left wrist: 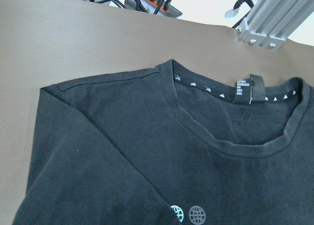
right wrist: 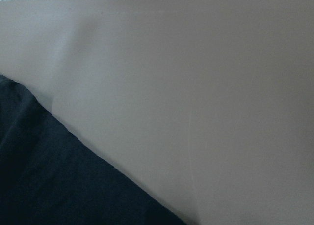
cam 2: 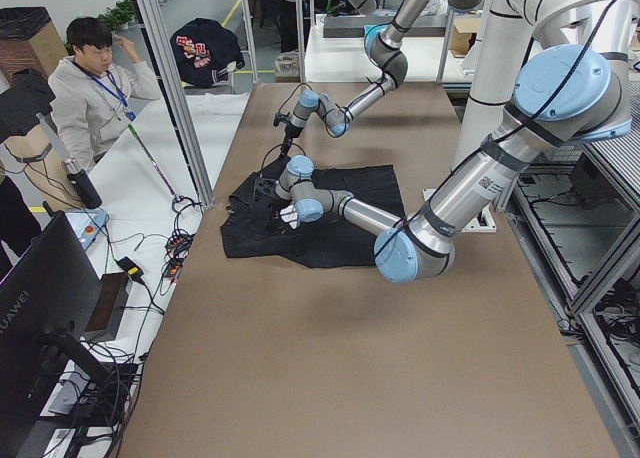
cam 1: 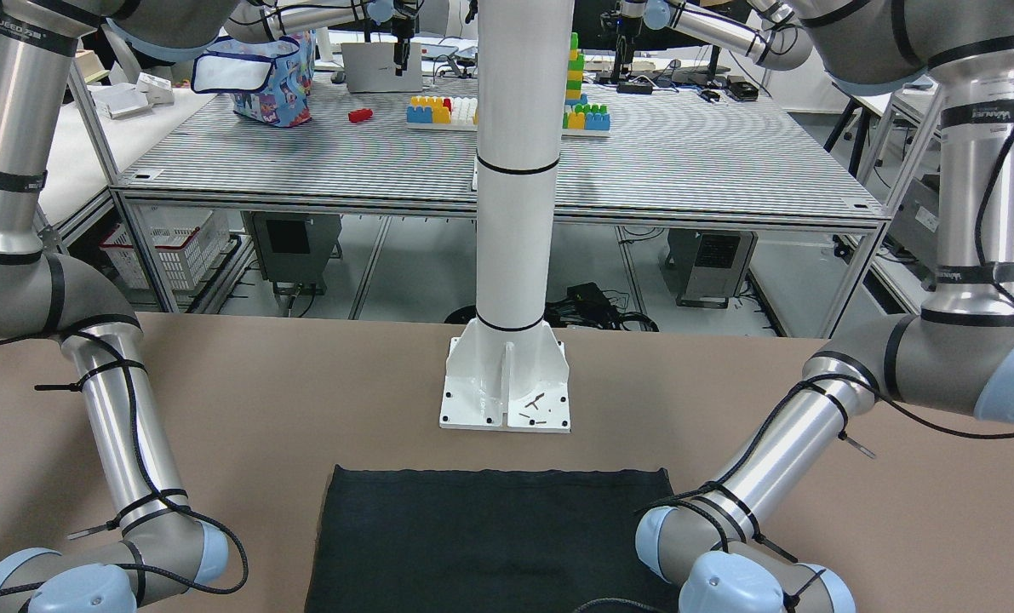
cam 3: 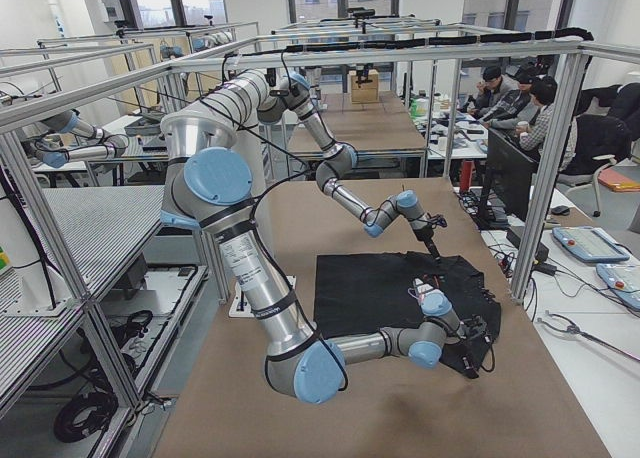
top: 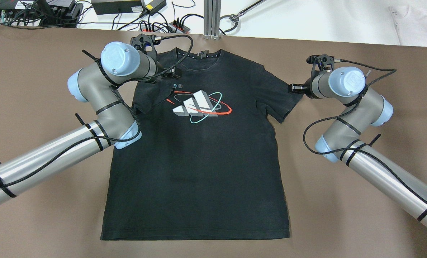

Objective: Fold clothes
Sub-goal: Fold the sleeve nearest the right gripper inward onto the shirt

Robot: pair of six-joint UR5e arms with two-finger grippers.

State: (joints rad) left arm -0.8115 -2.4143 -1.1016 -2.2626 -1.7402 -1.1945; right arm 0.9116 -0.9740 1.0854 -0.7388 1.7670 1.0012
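You can't make out either tool's fingertips, so wide or pinched, can't tell. The black T-shirt (top: pixel 199 161) lies flat on the table (top: pixel 342 53). The left tool (top: pixel 168 74) is over its folded-in left sleeve (top: pixel 150 98), the right tool (top: pixel 295 87) at the right sleeve (top: pixel 281 104).

The black T-shirt (top: pixel 199 161) lies flat, logo up, on the brown table (top: pixel 55 222), one sleeve folded inward.

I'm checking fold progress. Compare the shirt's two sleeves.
The left sleeve is folded inward over the chest; the right sleeve lies spread flat on the table. The left sleeve's hem faces the logo; the right sleeve's hem faces outward, by the right gripper. Both are short and black.
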